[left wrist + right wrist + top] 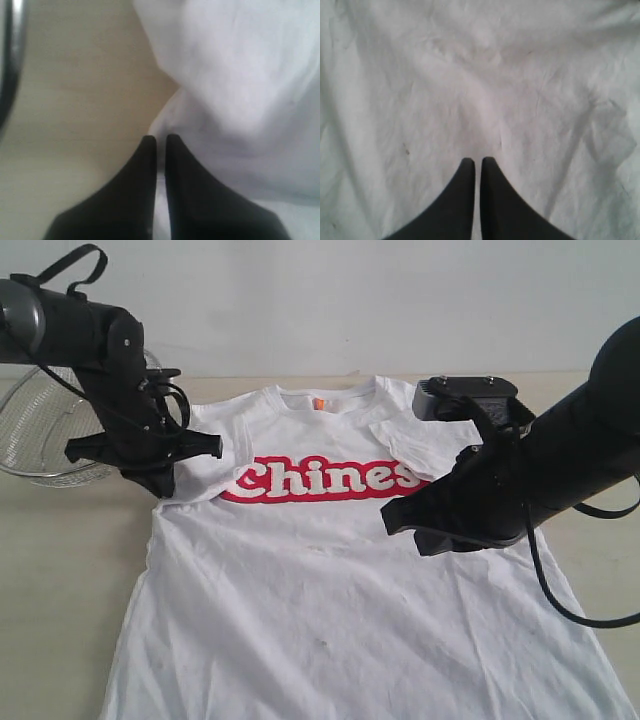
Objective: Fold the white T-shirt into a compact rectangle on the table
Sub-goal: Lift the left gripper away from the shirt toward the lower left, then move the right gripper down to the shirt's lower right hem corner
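Black jaws shut on both arms, white T-shirt [330, 590] spread on table [60, 570]

Left gripper [160, 140]: jaws pressed together, only a thin slit between them, nothing visibly pinched. Tips sit right at the shirt's left edge, where fabric meets bare beige tabletop. In the exterior view it points down beside the left sleeve area, level with the chest.

Right gripper [477, 161]: jaws pressed together, nothing held, wrinkled white fabric all around the tips. In the exterior view it is over the right chest, just below the right end of the lettering [325, 480]; contact with the cloth can't be judged.

T-shirt lies front-up at the table's middle, collar far, hem near and running off frame. Red-outlined "Chines" text runs across the chest, orange neck tag [318, 403] at the collar. A fabric flap [420, 445] at the right shoulder lies inward over the end of the lettering.

Wire-mesh bowl [40, 425] is on the table far left, behind the left arm, apart from the shirt.
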Controlling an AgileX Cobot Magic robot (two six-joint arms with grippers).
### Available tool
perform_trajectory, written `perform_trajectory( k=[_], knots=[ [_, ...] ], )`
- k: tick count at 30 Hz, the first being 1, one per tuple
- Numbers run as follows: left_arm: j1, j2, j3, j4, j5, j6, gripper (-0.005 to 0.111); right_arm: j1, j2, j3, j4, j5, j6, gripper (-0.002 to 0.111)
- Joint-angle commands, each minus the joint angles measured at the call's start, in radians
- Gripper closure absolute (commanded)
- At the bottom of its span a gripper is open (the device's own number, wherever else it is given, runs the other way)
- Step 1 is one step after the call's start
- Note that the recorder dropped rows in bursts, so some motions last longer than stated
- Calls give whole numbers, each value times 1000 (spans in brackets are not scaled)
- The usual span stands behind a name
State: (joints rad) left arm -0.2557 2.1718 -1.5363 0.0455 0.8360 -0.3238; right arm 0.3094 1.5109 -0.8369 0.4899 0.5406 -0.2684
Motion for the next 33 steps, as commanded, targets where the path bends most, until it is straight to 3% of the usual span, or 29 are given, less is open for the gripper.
perform_trajectory(
  k=[1,6,13,22,27,33],
  knots=[
    [1,-67,14,-91,-7,82,102,3,-15,0,-2,-7,-3,108],
    [1,-108,14,-319,-1,247,102,3,-15,0,-2,-7,-3,108],
    [1,-259,59,-348,4,265,102,3,-15,0,-2,-7,-3,108],
    [-1,-615,424,-418,-120,349,102,3,-15,0,-2,-7,-3,108],
    [-1,-813,679,-593,-214,476,102,3,-15,0,-2,-7,-3,108],
    [-1,-993,861,-731,-216,590,102,3,-15,0,-2,-41,-3,108]
  ],
)
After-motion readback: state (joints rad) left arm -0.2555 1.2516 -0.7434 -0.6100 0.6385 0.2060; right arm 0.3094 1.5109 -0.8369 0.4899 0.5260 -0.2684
